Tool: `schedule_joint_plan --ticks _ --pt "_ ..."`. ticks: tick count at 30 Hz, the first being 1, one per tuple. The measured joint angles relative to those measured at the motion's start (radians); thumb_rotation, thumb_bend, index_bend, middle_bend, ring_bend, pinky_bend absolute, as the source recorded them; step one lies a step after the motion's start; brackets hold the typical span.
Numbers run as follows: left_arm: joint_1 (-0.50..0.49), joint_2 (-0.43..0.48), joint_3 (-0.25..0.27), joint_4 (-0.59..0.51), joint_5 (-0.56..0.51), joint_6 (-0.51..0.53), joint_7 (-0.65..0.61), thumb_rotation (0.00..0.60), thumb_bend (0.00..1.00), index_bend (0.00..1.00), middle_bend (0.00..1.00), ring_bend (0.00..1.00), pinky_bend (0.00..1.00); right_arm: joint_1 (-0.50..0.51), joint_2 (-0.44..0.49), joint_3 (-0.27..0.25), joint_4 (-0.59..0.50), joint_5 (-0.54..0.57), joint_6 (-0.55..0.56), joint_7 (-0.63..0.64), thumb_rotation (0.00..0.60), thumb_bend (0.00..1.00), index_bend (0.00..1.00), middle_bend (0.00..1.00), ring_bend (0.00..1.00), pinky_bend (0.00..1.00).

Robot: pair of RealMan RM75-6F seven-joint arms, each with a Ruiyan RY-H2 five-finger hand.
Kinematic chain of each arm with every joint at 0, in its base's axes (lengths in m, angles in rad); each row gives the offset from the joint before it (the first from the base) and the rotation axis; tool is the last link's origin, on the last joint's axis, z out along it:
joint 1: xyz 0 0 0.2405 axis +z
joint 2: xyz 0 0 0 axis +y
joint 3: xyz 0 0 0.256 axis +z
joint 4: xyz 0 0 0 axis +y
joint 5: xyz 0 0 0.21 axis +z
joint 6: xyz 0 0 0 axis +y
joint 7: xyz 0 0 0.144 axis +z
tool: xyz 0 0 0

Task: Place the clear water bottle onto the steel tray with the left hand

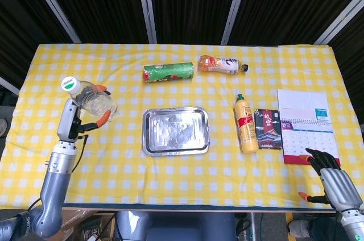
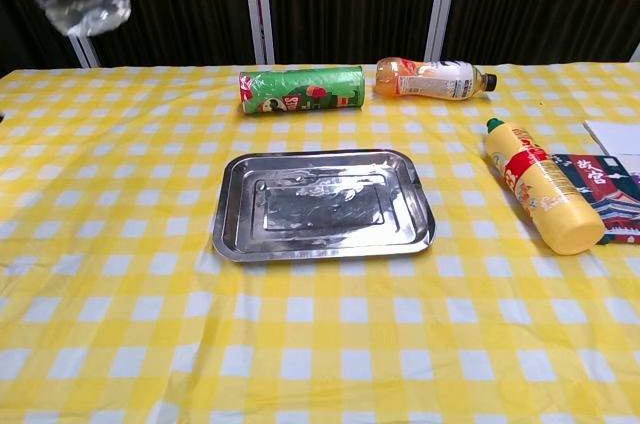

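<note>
The left hand [image 1: 79,120] grips the clear water bottle [image 1: 91,100] mid-body, left of the steel tray [image 1: 175,131]; it likely feels light, slick, crushable.

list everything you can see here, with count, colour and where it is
clear water bottle: 1, clear with a white and green cap, held up in the air at the table's left, left of the tray
steel tray: 1, silver, middle of the table
chip can: 1, green, lying on its side behind the tray
orange drink bottle: 1, orange with a white label, lying right of the chip can
yellow bottle: 1, yellow with a red label and green cap, lying right of the tray
dark booklet: 1, dark with red, right beside the yellow bottle
calendar: 1, white and red, far right
tablecloth: 1, yellow and white check
left hand: 1, grey with orange tips, grips the water bottle
right hand: 1, dark and grey, at the near right corner, holds nothing
</note>
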Motion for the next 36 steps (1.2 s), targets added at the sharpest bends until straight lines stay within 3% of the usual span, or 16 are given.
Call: schedule_joint_plan --ticks 6,9,13,19,26,29,36 --pt "-0.049 0.031 -0.077 -0.323 0.008 0.070 0.328 0.600 0.51 0.56 0.57 0.33 0.38 -0.006 0.010 -0.002 0.000 -0.011 0.015 0.025 0.600 0.16 0.21 0.10 0.06 0.05" --pt "-0.054 0.036 -0.088 -0.378 -0.007 0.128 0.453 0.600 0.51 0.56 0.57 0.33 0.38 -0.008 0.015 -0.005 0.000 -0.018 0.021 0.035 0.600 0.16 0.21 0.10 0.06 0.05" --pt "-0.033 0.046 -0.065 -0.374 -0.046 0.152 0.470 0.600 0.51 0.56 0.57 0.33 0.38 -0.008 0.015 -0.006 -0.001 -0.019 0.017 0.034 0.600 0.16 0.21 0.10 0.06 0.05" --pt "0.016 0.054 0.001 -0.191 -0.094 0.105 0.244 0.600 0.51 0.56 0.57 0.33 0.38 -0.004 0.013 -0.006 -0.004 -0.012 0.007 0.020 0.600 0.16 0.21 0.10 0.06 0.05" --pt "0.055 0.019 0.078 0.184 -0.109 -0.017 -0.079 0.600 0.51 0.57 0.57 0.33 0.38 -0.001 0.007 -0.006 -0.007 -0.005 0.000 0.004 0.600 0.16 0.21 0.10 0.06 0.05" --pt "0.061 -0.020 0.095 0.277 -0.101 -0.047 -0.143 0.600 0.51 0.57 0.57 0.33 0.38 -0.001 0.006 -0.006 -0.007 -0.005 -0.003 0.003 0.600 0.16 0.21 0.10 0.06 0.05" --pt "0.020 -0.076 0.079 0.299 -0.107 -0.082 -0.100 0.600 0.51 0.56 0.57 0.33 0.37 0.005 0.003 -0.008 -0.006 -0.005 -0.015 0.002 0.600 0.16 0.21 0.10 0.06 0.05"
